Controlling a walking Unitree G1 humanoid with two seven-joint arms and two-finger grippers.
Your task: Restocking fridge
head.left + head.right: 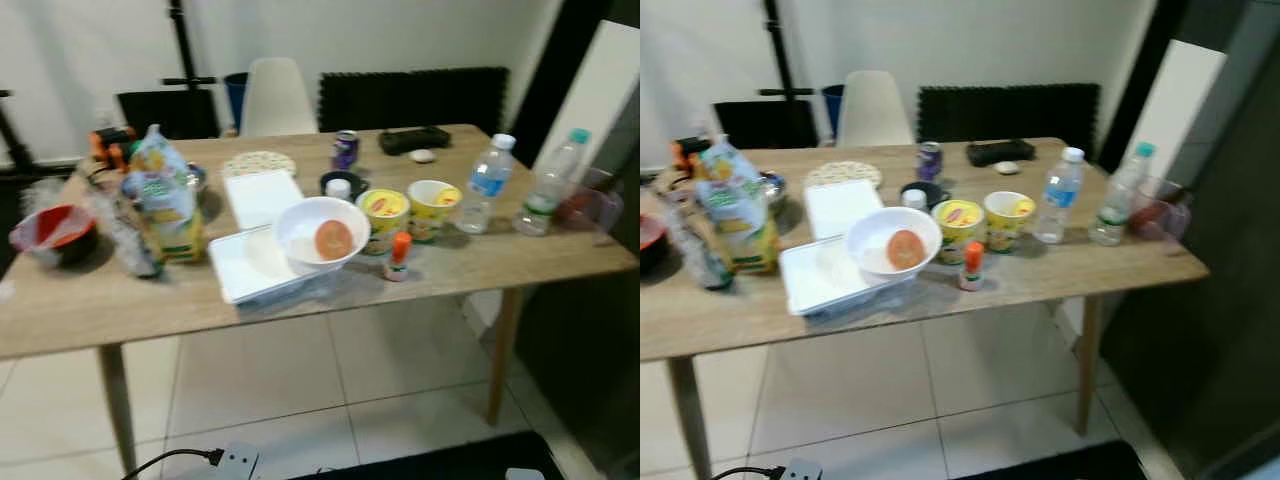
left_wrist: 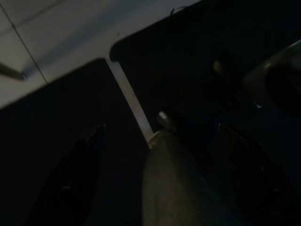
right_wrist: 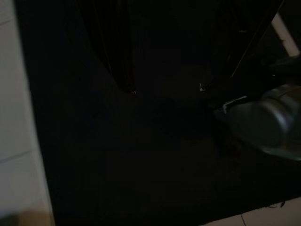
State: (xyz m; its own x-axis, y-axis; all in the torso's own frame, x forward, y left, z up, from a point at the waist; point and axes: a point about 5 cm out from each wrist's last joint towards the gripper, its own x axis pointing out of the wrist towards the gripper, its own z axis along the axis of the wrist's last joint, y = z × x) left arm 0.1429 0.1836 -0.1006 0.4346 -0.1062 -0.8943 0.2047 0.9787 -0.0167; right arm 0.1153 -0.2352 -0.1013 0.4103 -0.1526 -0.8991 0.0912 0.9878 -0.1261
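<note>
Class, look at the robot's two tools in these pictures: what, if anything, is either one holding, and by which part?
Nothing is held. The left tool and right tool hang open over a dark floor mat.

Both arms hang low and idle, each wrist camera looking down along its own fingers in deep shade. The left gripper (image 2: pixel 160 174) has its two black fingers (image 2: pixel 70 183) spread wide apart, with nothing between them. The right gripper (image 3: pixel 167 87) likewise has its two dark fingers (image 3: pixel 115 56) parted, the gap between them bare. Little more of either arm can be made out in the dark.
</note>
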